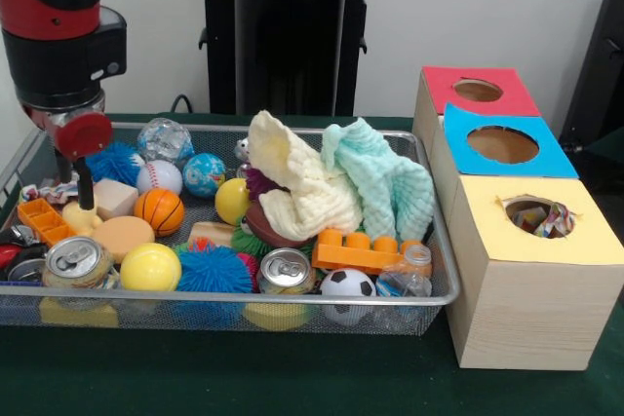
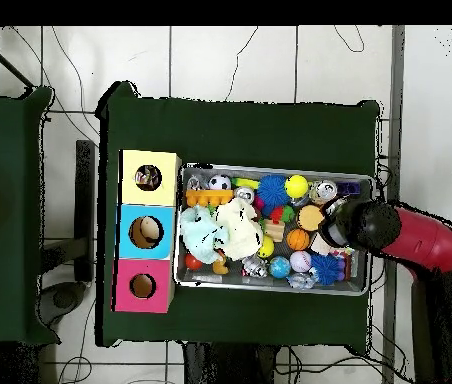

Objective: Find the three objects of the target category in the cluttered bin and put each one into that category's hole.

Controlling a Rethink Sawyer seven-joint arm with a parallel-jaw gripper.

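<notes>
Silver wire-mesh bin [image 1: 429,241] spans the centre and left of the front frame, filled with balls, cans, cloths and blocks. The red and black arm's gripper [image 1: 84,197] descends at upper left, its tip low among items at the bin's left end; it is released, not clenched. Directly beside the tip lie a beige foam block [image 1: 115,198], an orange basketball [image 1: 159,210] and an orange plastic tray [image 1: 45,220]. Three wooden hole boxes, red-topped [image 1: 478,91], blue-topped [image 1: 502,143] and yellow-topped [image 1: 531,231], stand at frame right, well apart from the gripper.
</notes>
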